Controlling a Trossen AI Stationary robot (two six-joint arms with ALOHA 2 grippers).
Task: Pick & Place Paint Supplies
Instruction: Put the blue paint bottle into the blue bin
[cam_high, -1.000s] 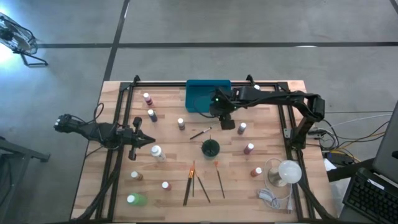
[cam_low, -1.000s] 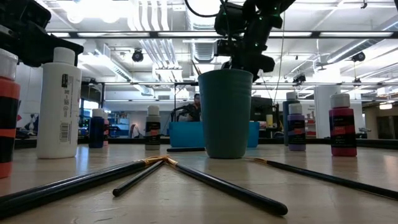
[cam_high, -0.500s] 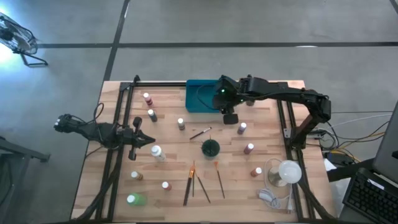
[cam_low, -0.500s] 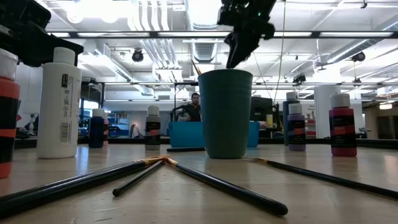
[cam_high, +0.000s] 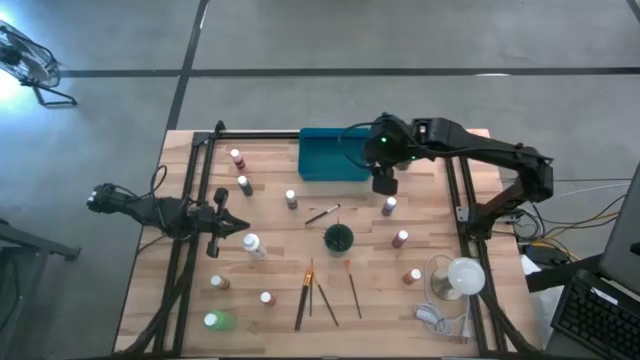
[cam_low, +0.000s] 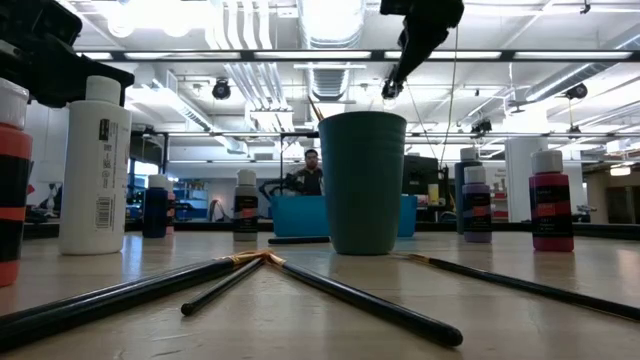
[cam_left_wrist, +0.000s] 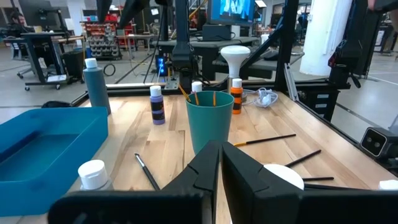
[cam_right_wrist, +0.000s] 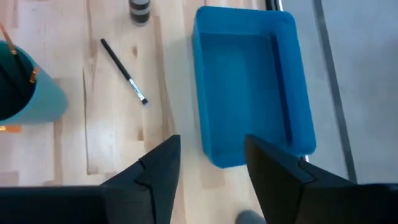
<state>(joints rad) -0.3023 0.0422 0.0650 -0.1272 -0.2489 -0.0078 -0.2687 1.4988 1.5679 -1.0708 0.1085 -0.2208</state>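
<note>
High view | right claw (cam_high: 384, 184) open, empty, beside tray (cam_high: 325, 160) | left claw (cam_high: 238, 226) shut, empty | cup (cam_high: 338, 238) contents unclear

right hand (cam_high: 383, 184) swung rightward past tray (cam_high: 320, 160), fingers spread

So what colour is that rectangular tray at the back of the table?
Teal blue; the tray shows best in the right wrist view.

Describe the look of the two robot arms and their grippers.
Both arms are dark, near-black jointed links with thin black cables running along them. The right arm shows a small green light near its wrist. The left gripper and right gripper each have two matte black, angular, wedge-like fingers. No markings are legible.
</note>
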